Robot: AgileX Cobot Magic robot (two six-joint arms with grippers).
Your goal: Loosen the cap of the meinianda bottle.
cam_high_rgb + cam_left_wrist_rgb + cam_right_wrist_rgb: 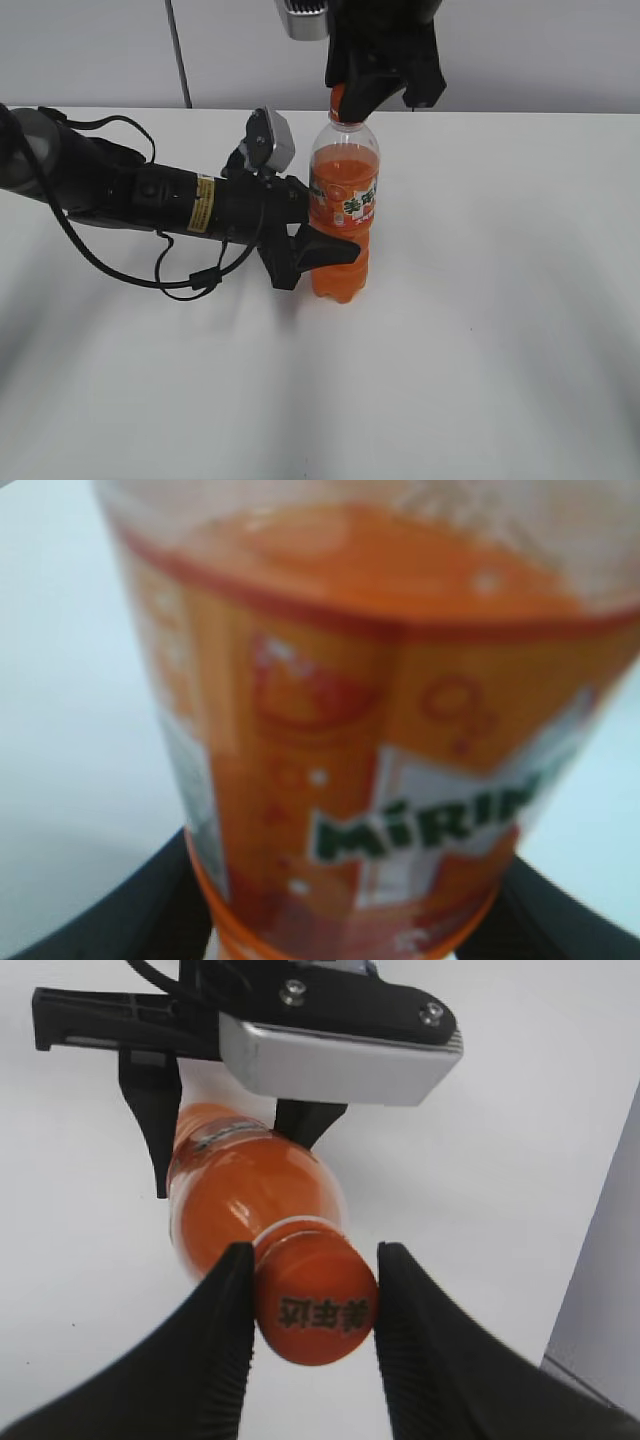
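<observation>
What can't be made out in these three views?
- Exterior view: the cap is mostly covered by the right claw; contact unclear.
- Left wrist view: the bottle fills the blurred frame; its top and base are cut off, the left claw's fingertips hidden.
- Right wrist view: the left claw partly hides the bottle's lower body.

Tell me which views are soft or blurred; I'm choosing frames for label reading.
Left wrist view: the meinianda bottle fills the frame out of focus, its lettering smeared. Right wrist view: sharp on the cap, print visible. Exterior view: fairly crisp, soft shadows on the table, no strong glare.
</observation>
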